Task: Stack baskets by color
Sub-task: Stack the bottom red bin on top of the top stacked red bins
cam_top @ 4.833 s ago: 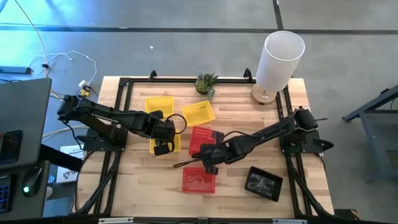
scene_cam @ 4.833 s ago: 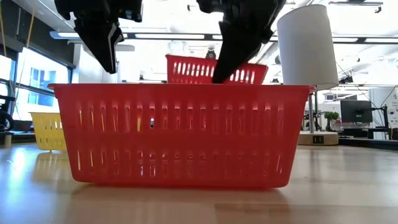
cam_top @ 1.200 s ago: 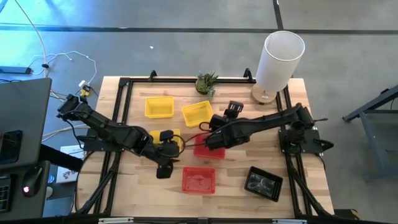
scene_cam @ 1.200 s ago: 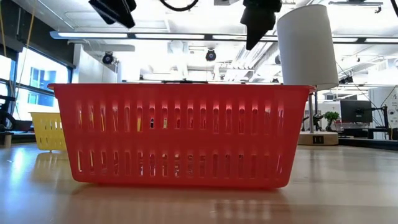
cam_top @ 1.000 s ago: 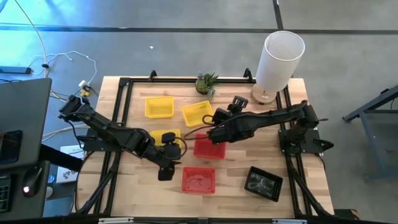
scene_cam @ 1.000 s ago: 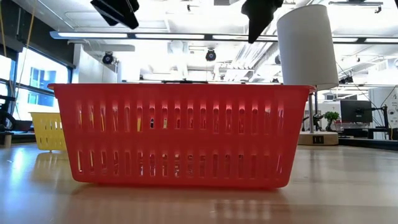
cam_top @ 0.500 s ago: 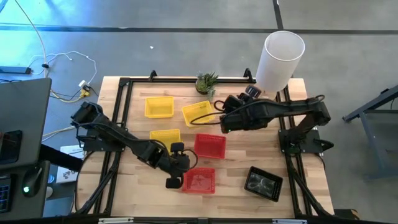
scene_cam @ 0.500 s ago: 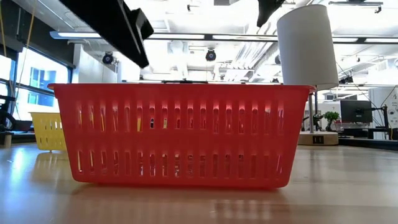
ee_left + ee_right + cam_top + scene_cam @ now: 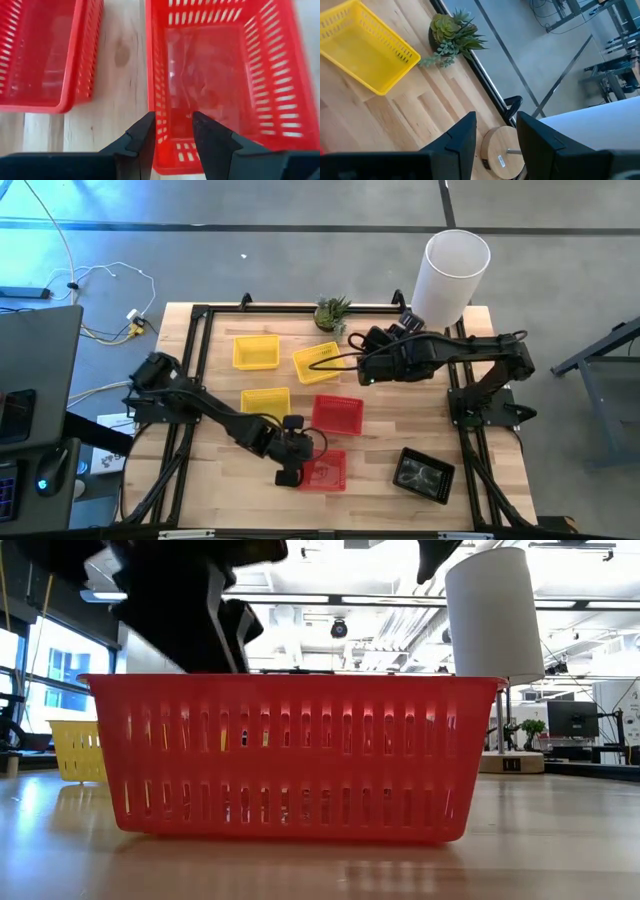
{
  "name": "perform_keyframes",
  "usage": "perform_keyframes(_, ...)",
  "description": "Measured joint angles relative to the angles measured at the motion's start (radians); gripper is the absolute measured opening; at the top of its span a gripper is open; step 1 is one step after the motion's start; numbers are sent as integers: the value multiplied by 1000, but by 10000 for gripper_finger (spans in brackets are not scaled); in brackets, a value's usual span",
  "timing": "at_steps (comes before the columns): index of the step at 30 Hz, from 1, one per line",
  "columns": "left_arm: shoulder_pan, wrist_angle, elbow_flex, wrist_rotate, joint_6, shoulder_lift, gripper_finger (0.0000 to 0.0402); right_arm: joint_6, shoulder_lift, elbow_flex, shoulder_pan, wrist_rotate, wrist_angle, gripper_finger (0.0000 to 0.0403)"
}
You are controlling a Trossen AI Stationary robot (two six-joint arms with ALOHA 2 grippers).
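**A robotics lab on an open industrial floor**

A wooden table (image 9: 400, 430) in a black metal frame (image 9: 200, 315) is standing on bare grey concrete (image 9: 250, 240). Cables (image 9: 100, 275) are trailing across the floor at upper left. In the low view, strip lights (image 9: 330, 598) are glowing under an open ceiling, and a monitor (image 9: 573, 718) is sitting on a bench at far right.

No readable text, labels, brands or numbers on anything in view except the lamp's base

bare wood gap (image 9: 120, 75) between red baskets (image 9: 225, 75), left hand (image 9: 172, 132) astride rim
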Motion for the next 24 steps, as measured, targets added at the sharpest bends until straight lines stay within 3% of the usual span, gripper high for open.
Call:
perform_keyframes(18, 15, 30, 0, 8, -1, 40, 86, -1, 0, 0, 0, -11, 0, 126)
perform_keyframes(24, 28, 21, 0, 78, -1, 47, 81, -1, 0, 0, 0, -11, 0, 126)
